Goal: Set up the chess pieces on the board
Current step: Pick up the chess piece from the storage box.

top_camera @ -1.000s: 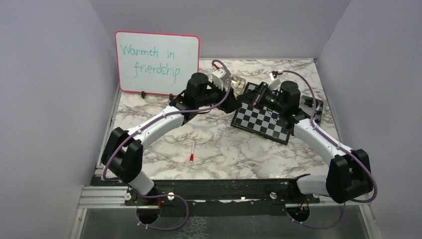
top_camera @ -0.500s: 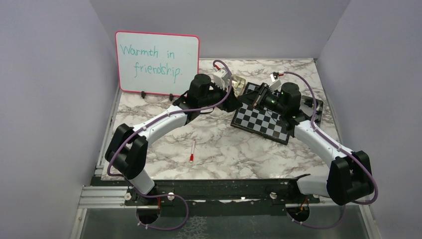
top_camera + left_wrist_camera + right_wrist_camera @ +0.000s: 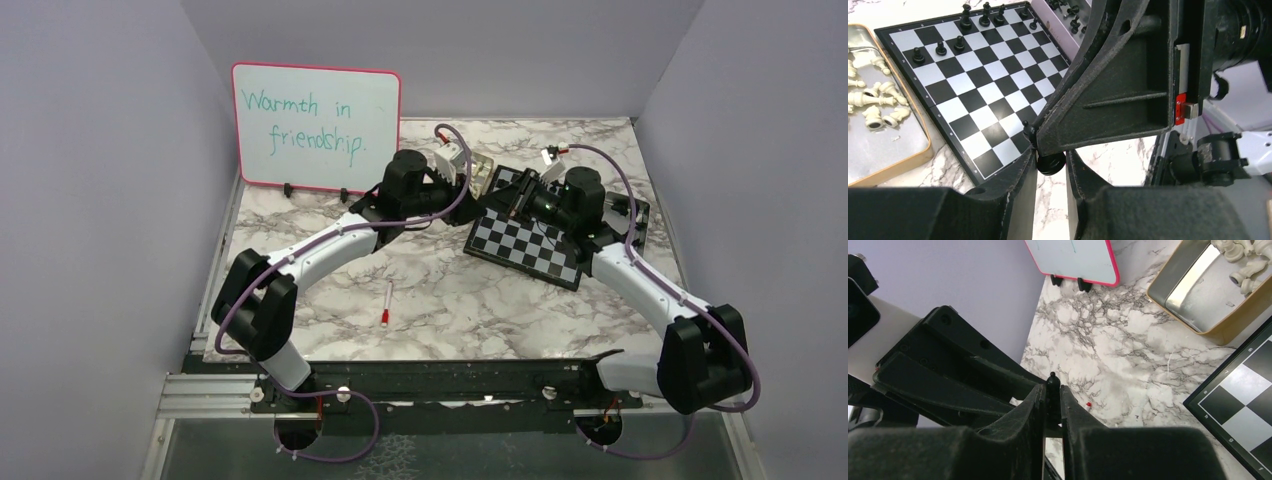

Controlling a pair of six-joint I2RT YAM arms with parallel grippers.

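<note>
Both grippers meet in the air over the table by the board's (image 3: 525, 242) left corner. A black chess piece (image 3: 1050, 163) sits base-first between my left gripper's (image 3: 1050, 167) fingers, which press on its sides. The same piece (image 3: 1052, 386) stands narrowly between my right gripper's (image 3: 1052, 396) fingers, its knob poking above them. Several black pieces (image 3: 940, 48) stand along the board's (image 3: 983, 85) far rows. Cream pieces (image 3: 878, 97) lie loose in a gold-rimmed tin (image 3: 923, 156) beside the board.
A pink-framed whiteboard (image 3: 315, 125) stands at the back left. A red-tipped marker (image 3: 387, 302) lies on the marble in front of the arms. A tray with more black pieces (image 3: 1068, 10) sits past the board's far corner. Purple walls enclose the table.
My left gripper has moved slightly beside the right gripper and closed its jaws on the black piece. The right arm has hardly moved.
</note>
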